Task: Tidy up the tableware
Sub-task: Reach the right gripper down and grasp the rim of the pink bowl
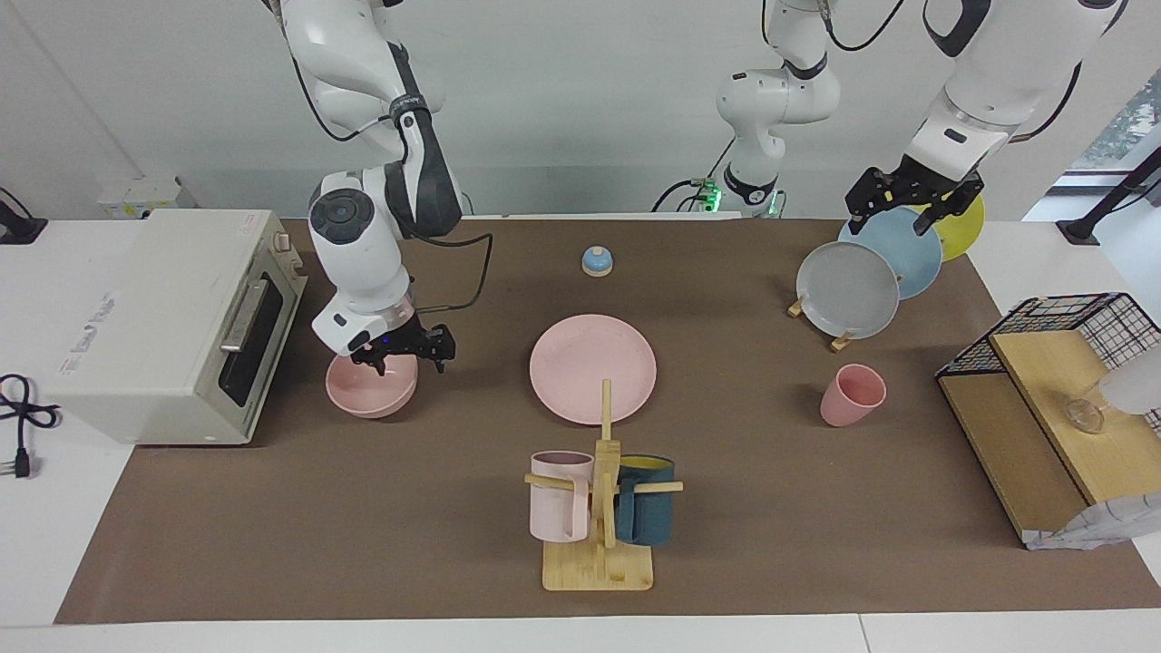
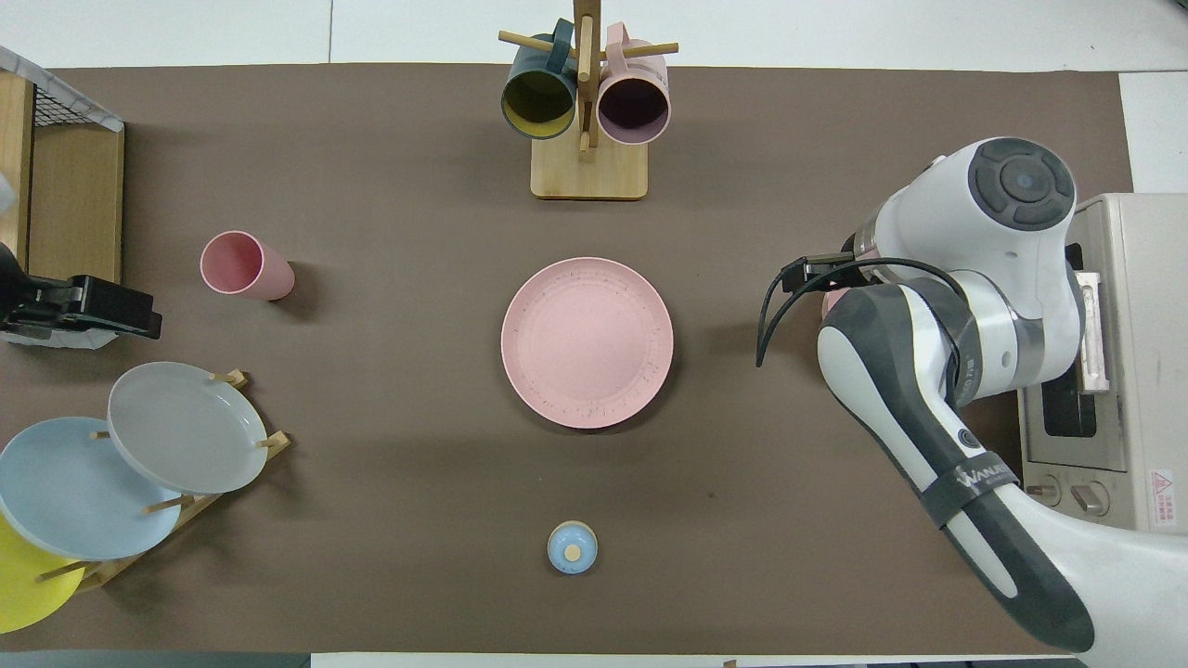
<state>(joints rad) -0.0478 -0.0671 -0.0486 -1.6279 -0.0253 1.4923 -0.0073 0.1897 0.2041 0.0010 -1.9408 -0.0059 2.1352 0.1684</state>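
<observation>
The wide flat matte pink plate lies mid-table, nearer the robots than the wooden mug stand. The deep pink bowl sits before the white toaster oven; the right gripper, fingers spread, is at its rim. The small tapered pink cup stands beside the plate rack, where the left gripper waits open.

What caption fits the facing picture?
Right tool open at the pink bowl's rim; left tool waits over the racked plates.
</observation>
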